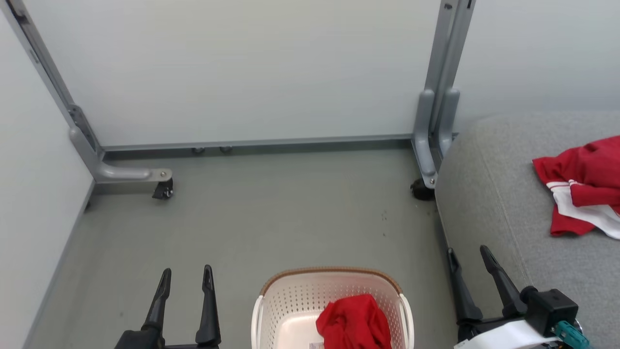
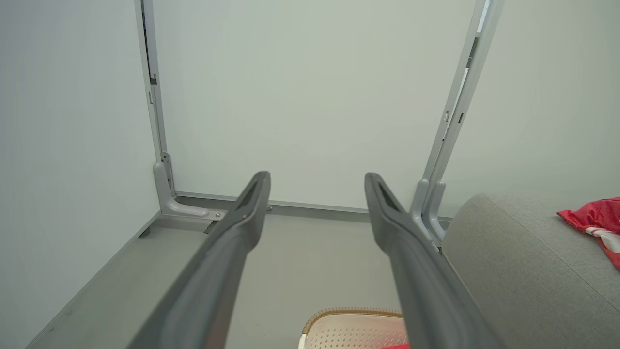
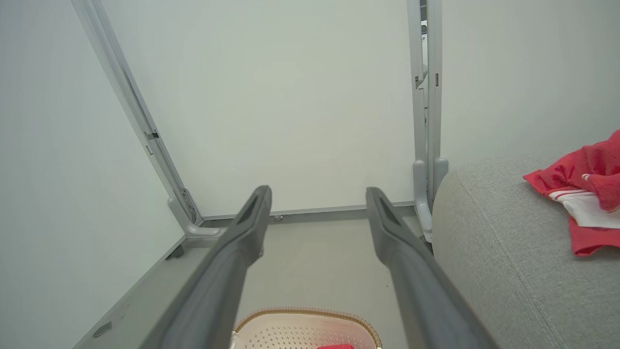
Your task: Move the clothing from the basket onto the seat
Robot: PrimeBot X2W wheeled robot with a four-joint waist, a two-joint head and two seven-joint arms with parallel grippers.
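- The very large light grey fabric-upholstered seat [image 1: 489, 203] with a rounded corner fills the robot's right side. It stands just beside the basket, with a strip of floor between them.
- The oval cream-white perforated plastic basket [image 1: 329, 269] with a brown woven-look rim sits on the floor between the two grippers, at the bottom middle of the head view.
- One bright red garment with white panels and stripe trim [image 1: 583, 186] is already spread on the seat, well away from both arms.
- The other bright red garment [image 1: 355, 322] is a crumpled heap in the basket, toward its right wall. Bunched like this it has no clear long axis, so a straight-down pinch on its top fold looks workable.
- The right gripper [image 1: 467, 250] has its two dark fingers apart and empty, over the seat's front edge. The heap lies to its left, further back toward the robot and lower down.
- The left gripper [image 1: 188, 270] is likewise spread and empty, over bare floor left of the basket.
- Judged by these positions, the right arm is somewhat nearer the heap and on the seat's side, so it seems the likelier one to reach in.
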